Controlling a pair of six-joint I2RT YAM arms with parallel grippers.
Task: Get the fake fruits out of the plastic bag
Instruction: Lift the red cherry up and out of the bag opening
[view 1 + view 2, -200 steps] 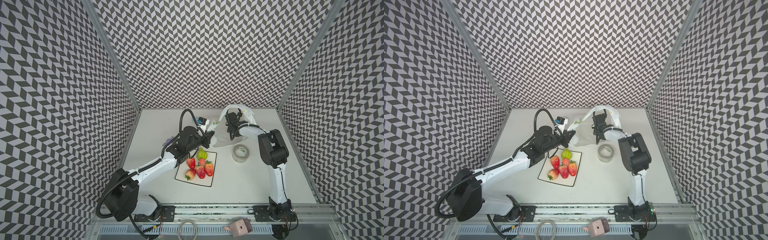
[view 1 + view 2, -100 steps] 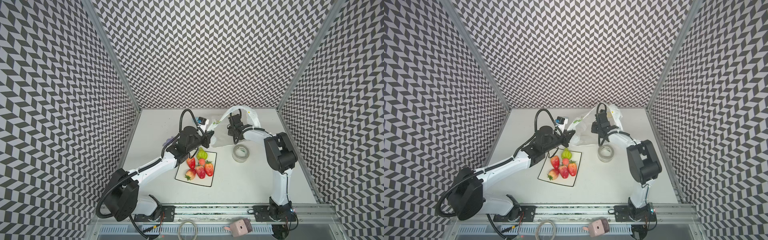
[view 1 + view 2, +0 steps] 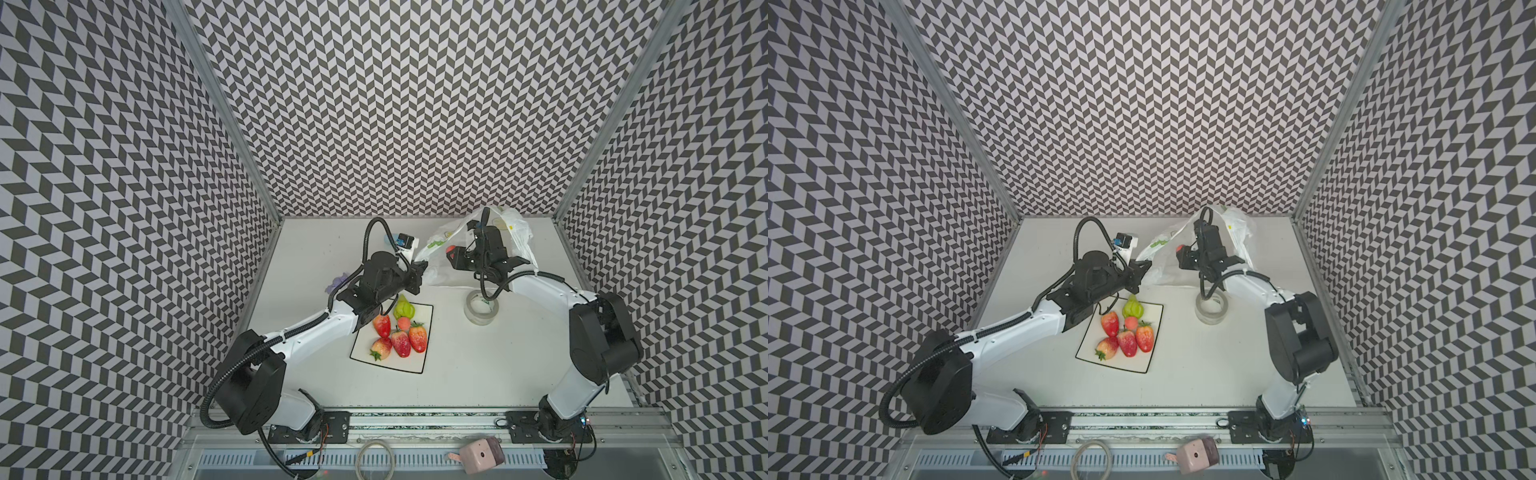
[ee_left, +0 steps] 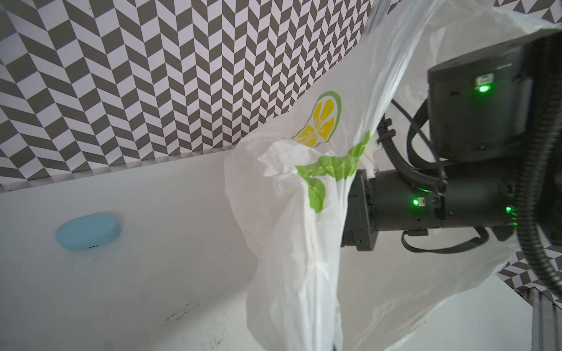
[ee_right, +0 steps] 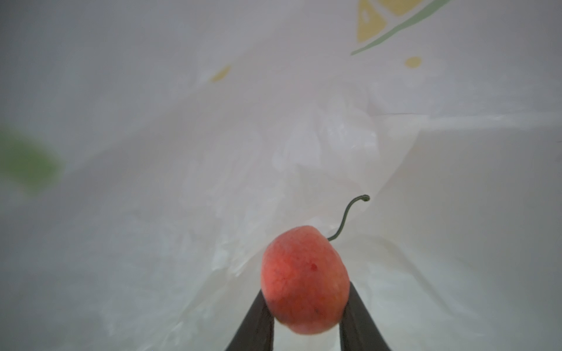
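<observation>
The plastic bag (image 3: pixel 513 237) (image 3: pixel 1235 232) lies crinkled at the back of the table. My left gripper (image 3: pixel 419 269) (image 3: pixel 1142 266) is shut on its bunched edge (image 4: pixel 298 243) and holds the mouth up. My right gripper (image 5: pixel 305 307) (image 3: pixel 452 255) is shut on a small round pinkish-orange fruit (image 5: pixel 305 279) (image 3: pixel 450 250) (image 3: pixel 1179 249) with a thin stem, at the bag's mouth with bag film all round it. On the white plate (image 3: pixel 417 363) (image 3: pixel 1152 316) lie several strawberries (image 3: pixel 417 337), a yellow-green pear (image 3: pixel 404 309) and another small round fruit (image 3: pixel 403 323).
A clear tape roll (image 3: pixel 481 307) (image 3: pixel 1211 309) stands right of the plate, under the right forearm. A light-blue blob (image 4: pixel 88 231) lies at the back left, and a purple figure (image 3: pixel 337 281) beside the left arm. Patterned walls close in three sides.
My right gripper has closed on the round fruit in the bag, and the right arm's elbow has swung out to the right. The left arm has held still.
</observation>
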